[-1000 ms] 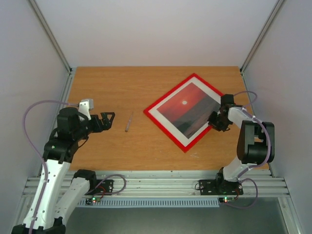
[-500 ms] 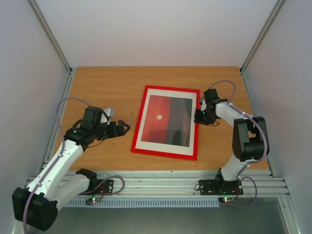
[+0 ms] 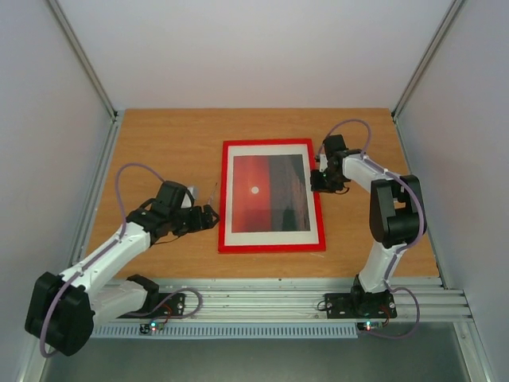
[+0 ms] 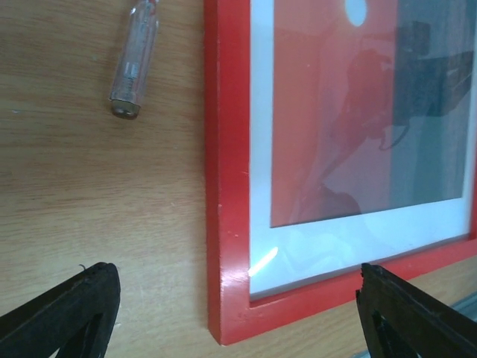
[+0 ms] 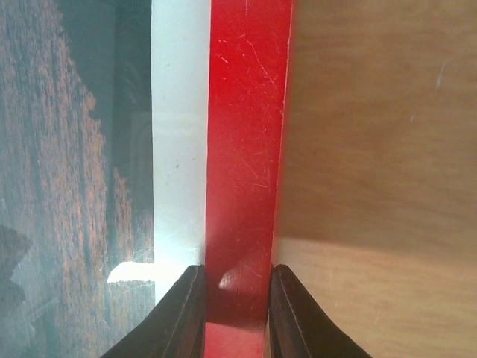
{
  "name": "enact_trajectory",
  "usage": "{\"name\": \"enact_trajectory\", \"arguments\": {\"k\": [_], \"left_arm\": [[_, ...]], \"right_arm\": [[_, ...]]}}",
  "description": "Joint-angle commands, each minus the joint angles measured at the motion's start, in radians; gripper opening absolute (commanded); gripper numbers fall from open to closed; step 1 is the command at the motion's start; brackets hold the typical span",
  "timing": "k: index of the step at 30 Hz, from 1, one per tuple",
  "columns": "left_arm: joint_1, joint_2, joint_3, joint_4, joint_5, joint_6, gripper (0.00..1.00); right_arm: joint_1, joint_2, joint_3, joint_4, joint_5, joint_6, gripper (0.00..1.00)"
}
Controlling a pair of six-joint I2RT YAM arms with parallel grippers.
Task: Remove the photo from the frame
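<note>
Right claw (image 5: 235,298): nearly closed, pinching the right-hand rail of the frame (image 5: 246,149). One jaw sits on the inner side, at the seam with the white mat (image 5: 179,134). The other sits on the outer side, over bare bench (image 5: 373,112). The red rail fills the gap between them and both jaws press against it. From above, this claw (image 3: 320,181) meets the frame at the upper part of its right edge, with my arm folded back toward the near right corner.

Left claw (image 4: 235,272): spread wide, holding nothing. The two tips show far apart at the bottom of my wrist view. The near left corner of the frame (image 4: 223,186) lies on the bench ahead of them, untouched. From above, the claw (image 3: 208,216) hovers just beside the frame's left edge, low on that side.

Frame (image 3: 270,245): lies flat, face up, middle of the bench (image 3: 159,143), almost square to its edges, long sides running away from me.

Photo (image 3: 266,187): inside the frame, bordered all round by the white mat (image 4: 261,112). Red sky with a small white sun, darker toward the right and near sides. My left wrist view shows the photo (image 4: 335,112) under a shiny pane carrying dark reflections.

Screwdriver (image 4: 134,67): small, clear handle, on the bench just left of the frame, apart from it and from my left claw. From above, the screwdriver (image 3: 213,191) shows as a thin sliver.
</note>
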State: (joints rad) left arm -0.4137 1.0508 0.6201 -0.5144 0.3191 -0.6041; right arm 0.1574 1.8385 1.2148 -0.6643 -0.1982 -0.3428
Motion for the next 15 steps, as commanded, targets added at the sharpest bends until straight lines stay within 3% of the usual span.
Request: {"name": "enact_trajectory", "arguments": {"k": [1, 6, 8, 15], "left_arm": [[-0.010, 0.048, -0.021, 0.096, -0.070, -0.019, 0.87], [-0.021, 0.123, -0.002, 0.115, -0.092, -0.004, 0.82], [-0.039, 0.145, 0.008, 0.118, -0.114, 0.000, 0.82], [-0.089, 0.228, 0.028, 0.129, -0.157, 0.006, 0.75]], "right_arm": [[0.010, 0.026, 0.090, 0.017, 0.009, -0.028, 0.08], [0.010, 0.072, 0.163, -0.001, 0.056, -0.025, 0.17], [0.010, 0.059, 0.162, 0.001, 0.075, -0.013, 0.29], [0.016, -0.128, 0.055, 0.021, 0.142, 0.049, 0.52]]}}
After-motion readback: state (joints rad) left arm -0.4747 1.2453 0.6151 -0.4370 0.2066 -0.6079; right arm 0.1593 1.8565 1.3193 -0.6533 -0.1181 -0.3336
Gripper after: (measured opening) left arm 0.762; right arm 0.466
